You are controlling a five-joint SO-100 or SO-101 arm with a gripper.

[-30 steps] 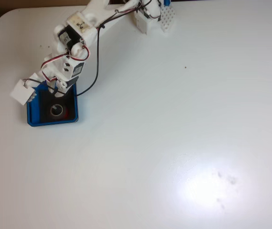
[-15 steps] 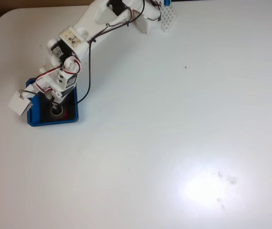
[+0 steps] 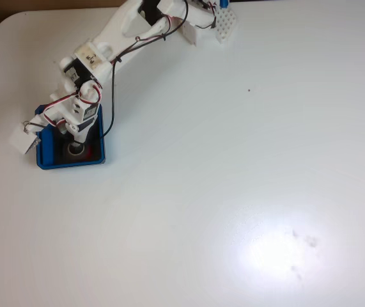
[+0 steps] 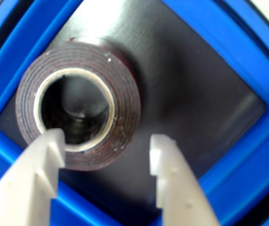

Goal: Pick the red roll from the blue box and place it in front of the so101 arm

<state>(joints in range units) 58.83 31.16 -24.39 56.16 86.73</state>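
Red roll (image 4: 77, 125) seen lying flat in blue box (image 4: 228, 56) near the bench's left edge; tool (image 4: 107, 143) held open, one finger over the core, one outside the wall; closure best made squarely across that wall.

Blue box (image 4: 228, 56): bright blue rim and walls, glossy black inner floor. Red roll (image 4: 120, 136): dark red-brown outer windings with pale specks, cream inner ring, dark hollow centre; in the fixed view, red against the black floor at the left of the frame (image 3: 87, 151). So101 arm (image 3: 115, 35): white shells, black servos, red and black wires, with pale grey-white end effector (image 4: 108, 155) fingers; desk (image 3: 246, 192): plain white with a bright glare patch at lower right.
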